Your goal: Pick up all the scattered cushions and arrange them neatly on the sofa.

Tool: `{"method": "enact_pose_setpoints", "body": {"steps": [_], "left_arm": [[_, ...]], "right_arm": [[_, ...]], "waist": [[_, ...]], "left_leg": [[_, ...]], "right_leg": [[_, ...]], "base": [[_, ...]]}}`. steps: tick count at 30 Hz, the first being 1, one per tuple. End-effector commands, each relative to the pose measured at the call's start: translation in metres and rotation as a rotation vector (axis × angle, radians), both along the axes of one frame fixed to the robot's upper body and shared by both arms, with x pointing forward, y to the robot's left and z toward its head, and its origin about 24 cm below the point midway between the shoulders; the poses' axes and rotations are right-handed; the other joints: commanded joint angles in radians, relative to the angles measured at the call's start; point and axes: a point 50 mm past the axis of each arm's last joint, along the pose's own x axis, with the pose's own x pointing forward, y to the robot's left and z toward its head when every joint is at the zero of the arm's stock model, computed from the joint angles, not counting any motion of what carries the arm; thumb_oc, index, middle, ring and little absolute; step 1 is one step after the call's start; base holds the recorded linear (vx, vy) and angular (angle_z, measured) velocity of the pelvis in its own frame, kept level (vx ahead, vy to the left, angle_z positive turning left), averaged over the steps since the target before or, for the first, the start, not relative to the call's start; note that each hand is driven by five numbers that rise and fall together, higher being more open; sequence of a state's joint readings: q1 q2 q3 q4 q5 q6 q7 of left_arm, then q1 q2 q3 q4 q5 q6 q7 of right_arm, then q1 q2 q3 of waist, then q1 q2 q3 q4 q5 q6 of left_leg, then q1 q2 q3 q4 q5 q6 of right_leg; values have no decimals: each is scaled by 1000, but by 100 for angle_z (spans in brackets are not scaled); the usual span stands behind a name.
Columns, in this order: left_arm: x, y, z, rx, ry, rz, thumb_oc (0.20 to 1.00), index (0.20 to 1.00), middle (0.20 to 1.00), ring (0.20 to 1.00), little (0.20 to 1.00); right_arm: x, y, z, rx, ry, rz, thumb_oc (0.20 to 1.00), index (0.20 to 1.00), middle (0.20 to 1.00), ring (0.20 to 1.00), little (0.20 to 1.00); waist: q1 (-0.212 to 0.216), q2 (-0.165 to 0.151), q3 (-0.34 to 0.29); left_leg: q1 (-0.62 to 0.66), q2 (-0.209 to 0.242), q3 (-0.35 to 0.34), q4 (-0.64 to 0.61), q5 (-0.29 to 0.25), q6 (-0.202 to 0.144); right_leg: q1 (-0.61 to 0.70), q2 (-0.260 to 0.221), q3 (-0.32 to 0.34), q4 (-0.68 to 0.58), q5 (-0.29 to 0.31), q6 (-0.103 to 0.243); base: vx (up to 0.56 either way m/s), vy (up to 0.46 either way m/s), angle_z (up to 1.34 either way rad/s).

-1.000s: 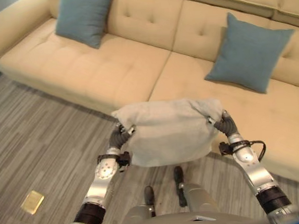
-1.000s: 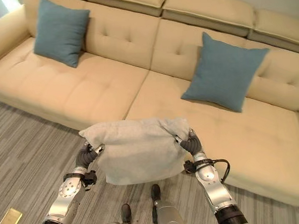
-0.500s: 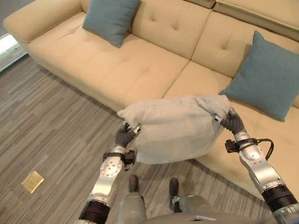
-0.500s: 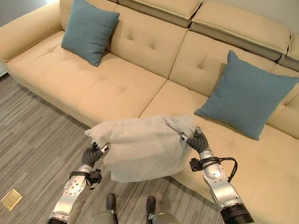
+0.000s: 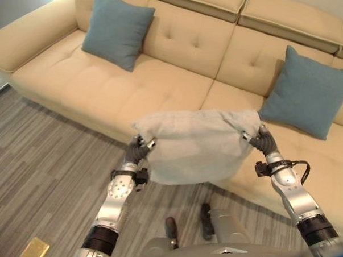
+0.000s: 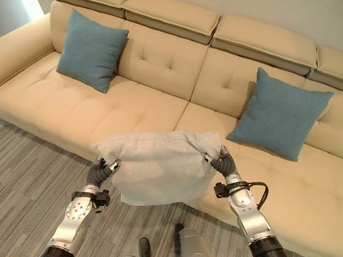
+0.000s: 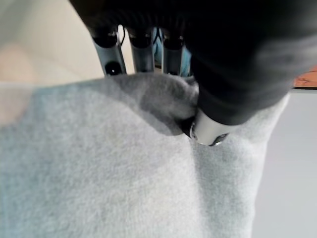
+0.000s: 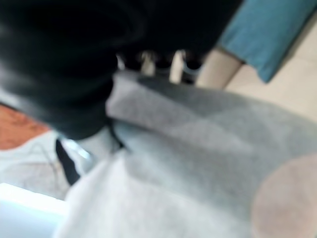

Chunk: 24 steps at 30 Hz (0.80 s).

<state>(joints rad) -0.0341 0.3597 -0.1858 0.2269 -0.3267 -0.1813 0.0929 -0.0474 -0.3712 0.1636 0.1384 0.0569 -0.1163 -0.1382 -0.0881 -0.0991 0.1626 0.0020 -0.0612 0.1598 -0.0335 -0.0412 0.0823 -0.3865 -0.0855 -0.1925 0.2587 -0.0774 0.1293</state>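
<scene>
The camera has swung, putting more of the beige sofa (image 6: 159, 106) in view, while the grey cushion (image 6: 159, 168) stays mid-frame. The left hand (image 6: 98, 172) and right hand (image 6: 223, 163) pinch its upper corners, fingers curled into the fabric. It hangs over the floor just before the sofa's front edge, with two blue cushions (image 6: 91, 49) (image 6: 279, 113) upper left and right.

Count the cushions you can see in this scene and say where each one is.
3. One blue cushion leans against the sofa backrest at its left end, another blue cushion leans further right, and a grey cushion is held between the left robot hand and right robot hand.
</scene>
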Motion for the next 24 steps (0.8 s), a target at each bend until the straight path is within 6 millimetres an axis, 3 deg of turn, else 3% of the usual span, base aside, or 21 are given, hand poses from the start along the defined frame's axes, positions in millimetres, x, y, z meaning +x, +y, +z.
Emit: {"method": "enact_pose_setpoints", "body": {"steps": [1,2,4,5,6,9,10,11,12,13,14,15,18,20,24], "left_arm": [[6,12,35,-7,-186,29,200,200,200,200,200],[5,8,32,-40,-179,30,200,200,200,200,200],[2,3,27,-64,-163,10,200,200,200,200,200],[4,-1,27,-67,-165,-6,200,200,200,200,200],[3,-1,25,-76,-152,-4,200,200,200,200,200],[2,-1,22,-85,-136,0,200,200,200,200,200],[1,0,19,-82,-119,5,200,200,200,200,200],[1,0,19,-75,-119,6,200,200,200,200,200],[1,0,20,-68,-121,7,200,200,200,200,200],[1,0,20,-67,-122,7,200,200,200,200,200],[1,1,25,-69,-144,19,200,200,200,200,200],[2,1,25,-69,-145,24,200,200,200,200,200],[-1,-2,22,-85,-133,11,200,200,200,200,200],[-2,-1,22,-75,-132,4,200,200,200,200,200],[1,4,29,-42,-153,-10,200,200,200,200,200]], "right_arm": [[16,-26,45,4,-216,-78,200,200,200,200,200],[13,-31,42,-9,-205,-89,200,200,200,200,200],[9,-40,43,-22,-208,-118,200,200,200,200,200],[7,-44,43,-34,-206,-126,200,200,200,200,200],[6,-49,44,-48,-203,-134,200,200,200,200,200],[5,-49,44,-38,-201,-130,200,200,200,200,200],[4,-50,43,-48,-189,-129,200,200,200,200,200],[4,-49,42,-53,-191,-126,200,200,200,200,200],[4,-48,42,-57,-188,-126,200,200,200,200,200],[4,-48,42,-57,-188,-126,200,200,200,200,200],[7,-46,41,-61,-189,-122,200,200,200,200,200],[7,-46,40,-63,-184,-127,200,200,200,200,200],[6,-45,39,-77,-175,-114,200,200,200,200,200],[6,-46,39,-84,-173,-113,200,200,200,200,200],[12,-32,42,-81,-192,-79,200,200,200,200,200]], "waist": [[-8,-22,-55],[-25,-19,-68],[-34,-14,-81],[-51,-14,-85],[-46,-22,-79],[-39,-42,-78],[-25,-54,-79],[-15,-53,-74],[-1,-54,-69],[-2,-58,-71],[26,-45,-57],[29,-45,-51],[25,-20,-65],[23,-14,-71],[28,-9,-65]], "left_leg": [[37,-1,0,92,-124,-85],[47,-3,-12,101,-134,-92],[43,-9,-20,161,-148,-110],[25,0,-28,256,-123,-144],[-53,20,-44,464,-56,-195],[-138,28,-45,536,-68,-182],[-173,60,-54,464,-132,-148],[-172,72,-76,415,-140,-142],[-195,75,-120,357,-107,-145],[-195,71,-120,348,-98,-145],[-240,77,-237,245,-16,-166],[-257,78,-258,230,7,-172],[-191,97,-268,133,10,-164],[-174,93,-256,133,12,-161],[-135,79,-163,118,-8,-126]], "right_leg": [[159,22,-30,-191,102,7],[162,44,28,-176,100,1],[200,36,22,-203,112,-13],[218,50,38,-209,111,-29],[264,53,50,-228,107,-50],[286,49,67,-237,89,-65],[303,41,91,-235,74,-57],[311,43,109,-228,62,-53],[316,48,134,-220,51,-53],[312,45,134,-220,53,-53],[336,68,184,-215,29,-59],[351,71,200,-215,17,-61],[353,77,219,-204,4,-55],[354,68,231,-194,2,-52],[305,29,293,-142,25,-15]], "base": [[228,7,0],[252,22,22],[257,-3,73],[190,-82,81],[216,-92,60],[114,-17,32],[222,54,-29],[239,100,-67],[116,73,-49],[183,142,-75],[179,130,-97],[186,131,-89],[166,161,-105],[164,233,-65],[77,235,-64]]}}
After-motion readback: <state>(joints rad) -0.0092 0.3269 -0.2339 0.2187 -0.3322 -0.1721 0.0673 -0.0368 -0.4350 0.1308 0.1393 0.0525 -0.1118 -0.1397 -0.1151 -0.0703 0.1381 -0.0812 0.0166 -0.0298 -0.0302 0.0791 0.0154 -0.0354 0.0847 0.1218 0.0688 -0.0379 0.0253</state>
